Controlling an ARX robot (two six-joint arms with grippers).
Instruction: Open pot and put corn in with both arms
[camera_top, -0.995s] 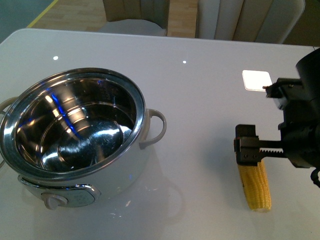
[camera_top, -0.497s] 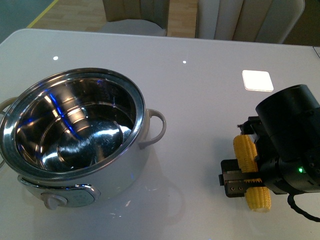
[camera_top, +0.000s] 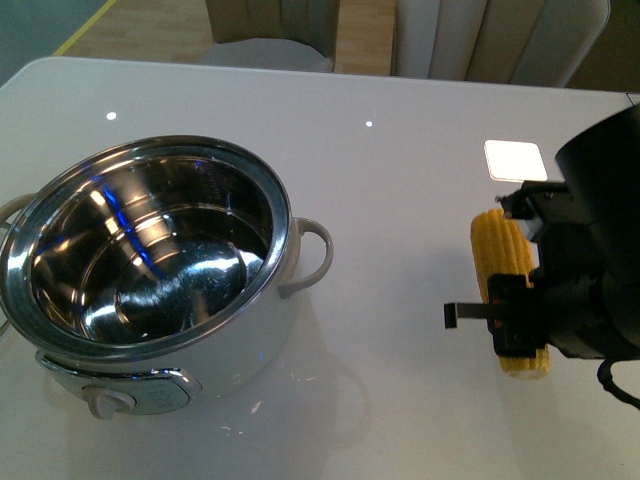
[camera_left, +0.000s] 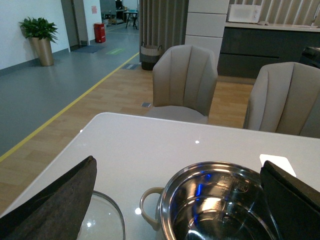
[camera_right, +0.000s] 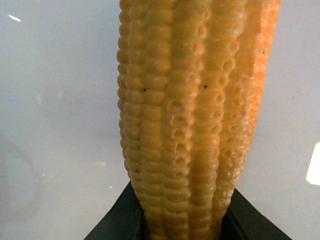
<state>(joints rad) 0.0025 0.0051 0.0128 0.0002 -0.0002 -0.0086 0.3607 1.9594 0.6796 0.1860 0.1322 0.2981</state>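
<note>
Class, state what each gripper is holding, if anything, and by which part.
Right gripper holds the corn, fingers on its sides near the end closer to the robot. Left gripper holds nothing.

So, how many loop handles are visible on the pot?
2. One handle faces the corn; the other handle, across the pot, is cut by the picture's edge.

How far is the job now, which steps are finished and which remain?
Done: the pot stands open and empty, a glass lid beside it. In hand: the right hand grips the corn, right of the pot. Still to do: carrying the corn over and putting it inside.
</note>
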